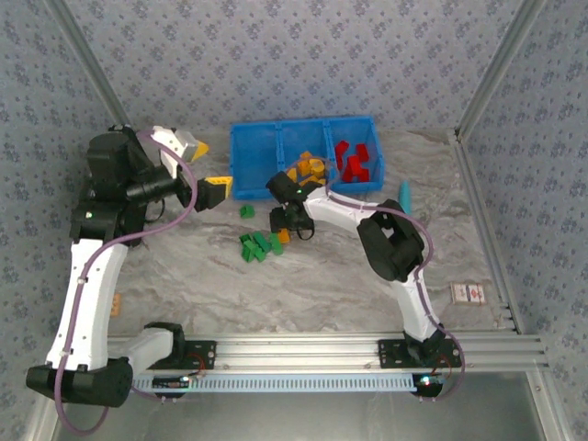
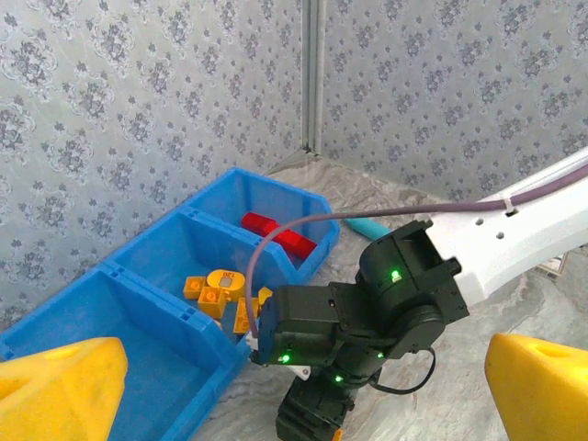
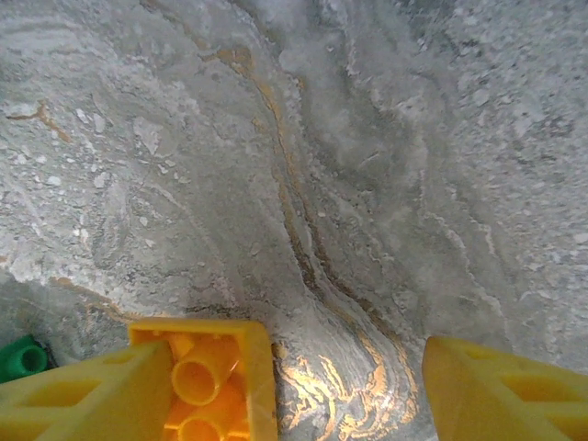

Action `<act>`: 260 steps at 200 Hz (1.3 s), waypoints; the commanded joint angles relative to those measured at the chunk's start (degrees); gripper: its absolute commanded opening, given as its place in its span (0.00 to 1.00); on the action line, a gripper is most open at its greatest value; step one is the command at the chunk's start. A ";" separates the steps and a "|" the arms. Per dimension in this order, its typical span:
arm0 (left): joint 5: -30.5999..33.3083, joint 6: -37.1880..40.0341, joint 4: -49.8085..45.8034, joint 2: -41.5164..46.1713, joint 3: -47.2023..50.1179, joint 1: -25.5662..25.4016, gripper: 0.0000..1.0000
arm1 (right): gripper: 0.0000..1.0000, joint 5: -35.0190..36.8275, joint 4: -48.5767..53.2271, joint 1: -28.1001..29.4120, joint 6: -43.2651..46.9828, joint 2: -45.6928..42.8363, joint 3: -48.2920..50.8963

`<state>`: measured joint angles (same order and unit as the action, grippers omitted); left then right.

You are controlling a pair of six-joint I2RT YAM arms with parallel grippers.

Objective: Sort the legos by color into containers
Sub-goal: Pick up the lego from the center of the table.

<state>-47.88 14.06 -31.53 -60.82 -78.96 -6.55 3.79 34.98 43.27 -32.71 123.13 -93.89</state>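
Grey marbled worktop spreads between walls papered in a small floral print. At the back stands the blue bin, its three compartments side by side: orange-yellow bricks lie in the middle one and red bricks in the right one. A slim teal piece lies on the worktop just right of the bin. In front of the bin a cluster of green bricks rests on the worktop, with one more green brick apart from it, nearer the bin's front wall.

The right jaws point down at the worktop just in front of the middle compartment and stand open. In the right wrist view an orange-yellow brick lies on the worktop between them, hollow underside toward the camera. It touches the inner face of one yellow finger, and bare worktop separates it from the other. It is not clamped.

The left jaws hang raised to the left of the bin, spread wide, well apart from the loose bricks.
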 commanded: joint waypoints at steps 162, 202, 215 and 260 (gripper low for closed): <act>1.23 2.19 -1.12 0.87 -0.79 -0.26 1.00 | 0.23 0.25 3.05 -2.21 1.11 -4.62 4.21; 2.47 3.05 -1.69 0.79 -0.67 -0.13 1.00 | 0.22 4.18 7.54 -8.63 7.57 -8.82 -1.71; 2.94 3.41 -1.97 0.63 -0.61 -0.12 1.00 | 0.22 4.72 7.60 -10.92 9.31 -8.00 -4.80; 3.36 3.49 -2.17 -1.20 -0.67 0.59 1.00 | 0.22 5.04 6.05 -14.23 13.29 2.13 -19.62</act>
<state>-44.42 16.34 -33.01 -60.80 -78.96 -6.48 7.40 40.25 29.02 -23.20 119.26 -106.48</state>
